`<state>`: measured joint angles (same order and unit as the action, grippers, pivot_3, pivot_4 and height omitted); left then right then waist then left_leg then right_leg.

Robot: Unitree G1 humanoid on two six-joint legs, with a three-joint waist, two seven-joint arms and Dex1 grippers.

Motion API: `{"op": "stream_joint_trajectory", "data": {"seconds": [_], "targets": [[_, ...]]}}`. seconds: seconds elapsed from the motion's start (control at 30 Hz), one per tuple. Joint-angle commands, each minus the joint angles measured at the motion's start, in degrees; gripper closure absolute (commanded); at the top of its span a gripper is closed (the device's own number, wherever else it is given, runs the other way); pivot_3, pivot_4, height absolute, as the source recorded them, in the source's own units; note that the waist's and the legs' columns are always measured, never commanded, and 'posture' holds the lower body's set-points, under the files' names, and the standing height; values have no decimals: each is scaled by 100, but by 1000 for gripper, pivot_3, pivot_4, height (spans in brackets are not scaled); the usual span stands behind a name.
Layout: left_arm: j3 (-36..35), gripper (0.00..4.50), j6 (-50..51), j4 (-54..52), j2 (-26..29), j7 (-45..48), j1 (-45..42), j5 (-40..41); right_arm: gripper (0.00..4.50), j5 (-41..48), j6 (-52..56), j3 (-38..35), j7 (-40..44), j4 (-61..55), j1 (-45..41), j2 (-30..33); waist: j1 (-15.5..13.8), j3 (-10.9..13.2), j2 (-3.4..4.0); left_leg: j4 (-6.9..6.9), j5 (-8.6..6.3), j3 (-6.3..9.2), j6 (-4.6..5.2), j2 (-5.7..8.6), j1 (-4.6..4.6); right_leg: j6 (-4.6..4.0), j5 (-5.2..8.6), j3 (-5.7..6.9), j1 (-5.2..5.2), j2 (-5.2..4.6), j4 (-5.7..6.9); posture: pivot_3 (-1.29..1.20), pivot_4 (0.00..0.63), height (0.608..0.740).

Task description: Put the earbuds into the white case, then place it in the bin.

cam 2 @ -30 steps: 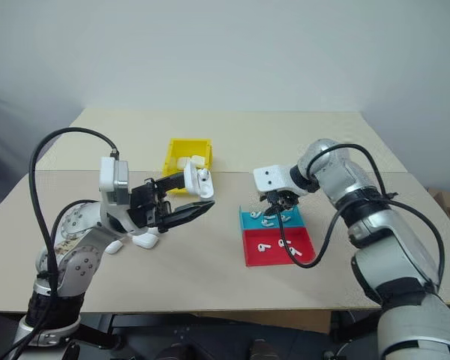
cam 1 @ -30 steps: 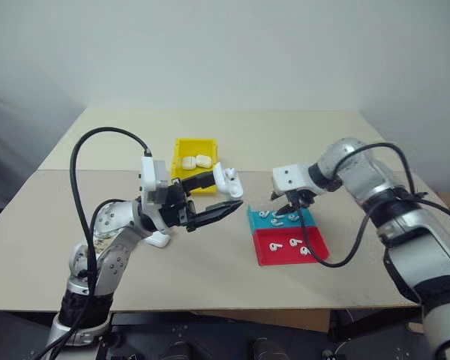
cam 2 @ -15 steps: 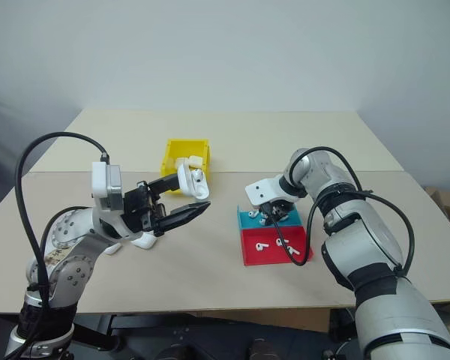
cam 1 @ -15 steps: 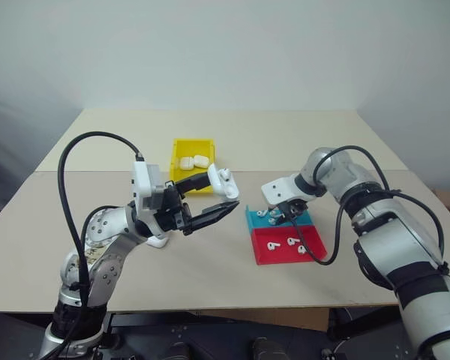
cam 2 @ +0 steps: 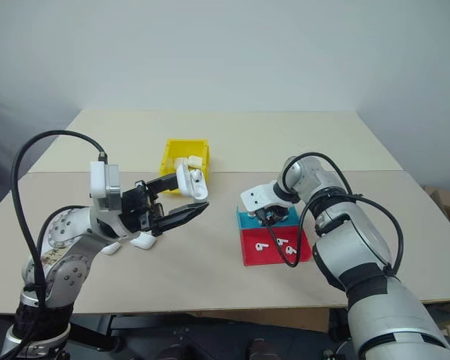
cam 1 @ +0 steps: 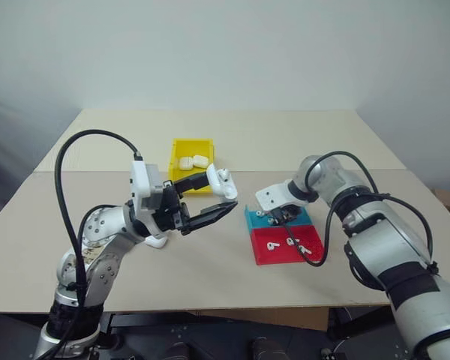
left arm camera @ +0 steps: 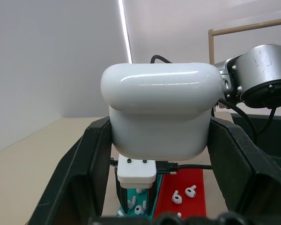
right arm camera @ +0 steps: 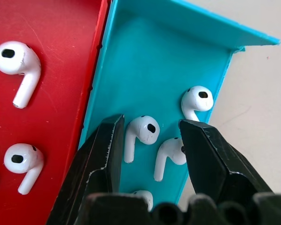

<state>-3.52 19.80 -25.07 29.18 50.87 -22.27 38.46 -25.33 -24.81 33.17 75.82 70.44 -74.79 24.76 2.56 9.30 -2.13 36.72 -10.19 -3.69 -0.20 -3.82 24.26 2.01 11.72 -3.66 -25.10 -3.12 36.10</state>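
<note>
My left gripper [cam 1: 223, 191] is raised over the table's middle left, shut on the white case [left arm camera: 161, 117], whose lid stands open [cam 1: 222, 178]. My right gripper [right arm camera: 150, 124] points down into the teal half of a tray [cam 1: 298, 217]. Its jaws are open, with one of the earbuds [right arm camera: 143, 131] lying between them. Two more earbuds [right arm camera: 171, 154] [right arm camera: 196, 101] lie close beside it. Other earbuds [right arm camera: 16, 61] rest on the red half [cam 1: 309, 251]. The yellow bin [cam 1: 193, 141] stands at the back, behind the left gripper, with two white cases [cam 1: 194, 160] inside.
Another white case [cam 1: 156, 241] lies on the table under my left forearm. The right arm's black cable [cam 1: 304, 251] hangs across the red half of the tray. Open tabletop lies between the tray and the bin.
My right gripper has sunk closer to the teal half of the tray, jaws still open. The left gripper has kept the case in place.
</note>
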Motion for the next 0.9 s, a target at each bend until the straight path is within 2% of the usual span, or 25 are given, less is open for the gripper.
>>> {"op": "stream_joint_trajectory", "data": {"seconds": [0.03,0.6,0.7,0.83,0.9], "targets": [[-104,1733,-139,-254,34,4,28,58,2115,-76,-75,-69,-6,47,-38,-10,0,0,0,0,0,0,0,0,-1,0,0,0,1,0,0,0,150,740],[-127,1733,-120,-381,91,-49,136,68,2115,-423,-135,-8,-119,147,5,6,-2,-1,1,1,0,1,-1,0,-16,0,0,0,15,0,3,0,150,740],[-127,1733,-122,-350,97,-37,108,63,2639,-415,-94,-17,-121,148,27,-23,-1,-1,1,1,0,1,-1,0,-16,0,0,0,15,0,3,0,150,740],[-123,1733,-123,-341,107,-29,93,56,3833,-424,-131,-29,-56,150,68,-10,2,-1,1,2,0,1,-1,-1,-19,0,0,0,17,1,3,0,150,740],[-124,1733,-122,-325,110,-23,79,59,3861,-436,-125,-33,-68,154,70,-14,2,-1,1,1,0,1,-1,-1,-19,0,0,0,17,1,4,0,150,740]]}}
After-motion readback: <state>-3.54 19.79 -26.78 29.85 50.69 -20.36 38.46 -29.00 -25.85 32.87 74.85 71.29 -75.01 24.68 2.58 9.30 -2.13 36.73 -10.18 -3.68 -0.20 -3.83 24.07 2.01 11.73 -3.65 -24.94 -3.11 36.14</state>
